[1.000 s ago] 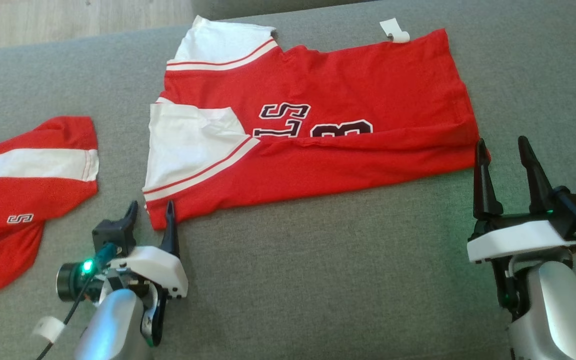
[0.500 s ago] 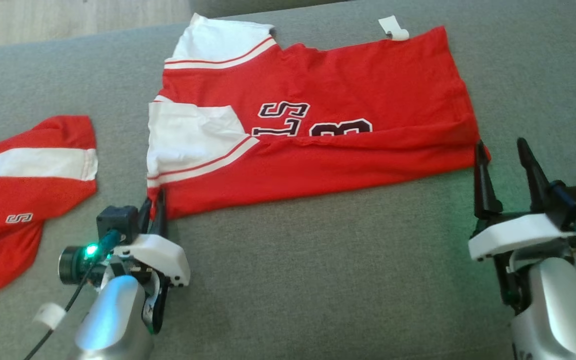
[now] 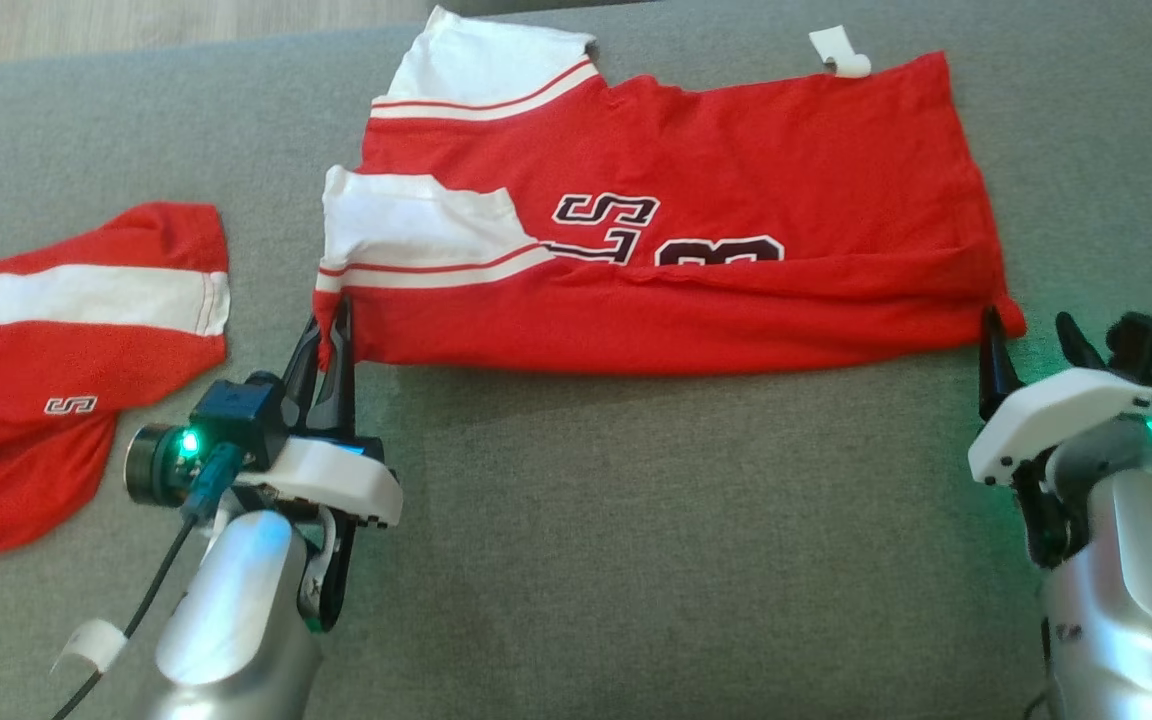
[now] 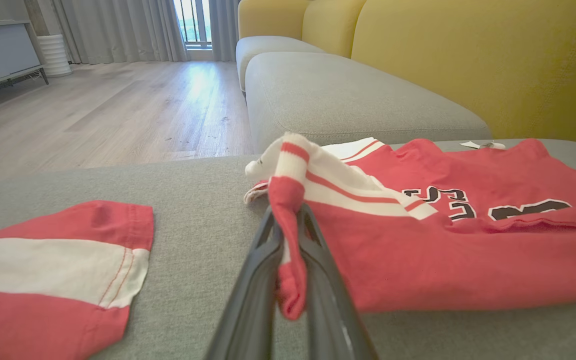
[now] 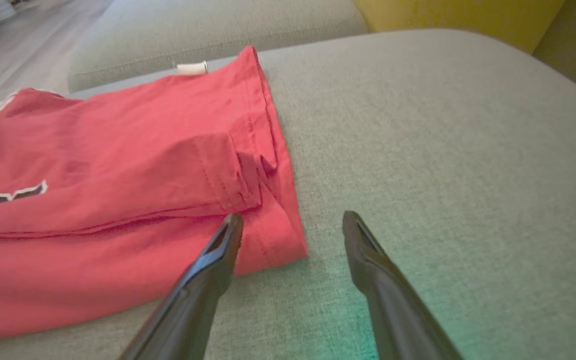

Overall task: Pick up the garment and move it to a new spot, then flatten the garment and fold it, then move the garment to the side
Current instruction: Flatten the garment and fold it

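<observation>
The garment (image 3: 736, 170) is a red jersey with white sleeves and dark lettering, lying folded lengthwise on the grey cushion (image 3: 636, 550). My left gripper (image 3: 331, 325) is shut on its near-left corner, and the pinched red cloth (image 4: 288, 280) hangs bunched between the fingers, raised a little off the cushion. My right gripper (image 3: 1026, 320) stands open at the near-right corner. In the right wrist view one fingertip (image 5: 230, 225) rests over the red hem (image 5: 268, 240) while the other fingertip (image 5: 353, 222) is over bare cushion.
A second red and white garment (image 3: 66, 350) lies on the cushion at the left, close to my left arm. A white tag (image 3: 841, 55) sticks out at the jersey's far edge. Beyond the cushion are a yellow sofa back (image 4: 468, 50) and wooden floor (image 4: 93, 110).
My left gripper closed on the garment's near-left corner and drew it up and in, so the near edge lies straighter. The right gripper stayed open and moved onto the near-right corner. The head camera shifted.
</observation>
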### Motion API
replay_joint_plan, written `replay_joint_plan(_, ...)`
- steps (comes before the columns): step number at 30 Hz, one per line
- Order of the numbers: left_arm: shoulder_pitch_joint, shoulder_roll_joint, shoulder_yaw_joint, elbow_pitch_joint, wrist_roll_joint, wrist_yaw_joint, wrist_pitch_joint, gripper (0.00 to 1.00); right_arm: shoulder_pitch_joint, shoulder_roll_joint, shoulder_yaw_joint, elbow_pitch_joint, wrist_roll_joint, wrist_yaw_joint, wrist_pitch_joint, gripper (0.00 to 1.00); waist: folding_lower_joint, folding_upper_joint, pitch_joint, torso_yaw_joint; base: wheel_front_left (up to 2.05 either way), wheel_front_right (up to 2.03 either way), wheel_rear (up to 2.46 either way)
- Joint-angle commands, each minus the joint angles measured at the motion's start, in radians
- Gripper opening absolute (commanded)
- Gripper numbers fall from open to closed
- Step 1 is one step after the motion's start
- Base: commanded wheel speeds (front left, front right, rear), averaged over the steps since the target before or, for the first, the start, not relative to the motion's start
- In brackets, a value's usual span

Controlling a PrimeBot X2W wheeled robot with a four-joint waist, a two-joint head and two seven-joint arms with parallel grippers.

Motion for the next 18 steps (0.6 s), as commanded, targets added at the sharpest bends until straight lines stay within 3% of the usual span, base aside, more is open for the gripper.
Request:
replay_joint_plan(1,-0.025,0.029,0.028,-0.038,0.003,0.001,-0.012,0.00,-0.044,0.000,0.016,-0.012,-0.004,0.007,0.007,1.00,-0.0001,0.0000,0.007,0.005,0.00,0.00,0.00)
replay_joint_plan(9,-0.012,0.033,0.013,-0.053,0.001,0.008,-0.004,0.00,-0.136,0.000,0.022,0.172,-0.008,0.007,0.038,1.00,-0.0001,0.0000,0.022,0.019,0.00,0.00,0.00)
replay_joint_plan(10,-0.010,0.034,0.014,-0.051,0.000,0.009,-0.004,0.00,-0.141,0.000,0.028,0.186,-0.007,0.007,0.037,0.62,-0.0001,0.0000,0.021,0.019,0.00,0.00,0.00)
replay_joint_plan(11,-0.008,0.035,0.014,-0.048,-0.002,0.010,-0.004,0.00,-0.146,0.000,0.034,0.197,-0.007,0.007,0.033,0.00,-0.0001,0.0000,0.019,0.018,0.00,0.00,0.00)
replay_joint_plan(18,0.020,0.048,0.021,-0.029,-0.014,0.021,-0.007,0.00,-0.159,0.000,0.069,0.189,-0.052,0.007,-0.030,0.00,-0.0001,0.0000,-0.014,-0.011,0.00,0.00,0.00)
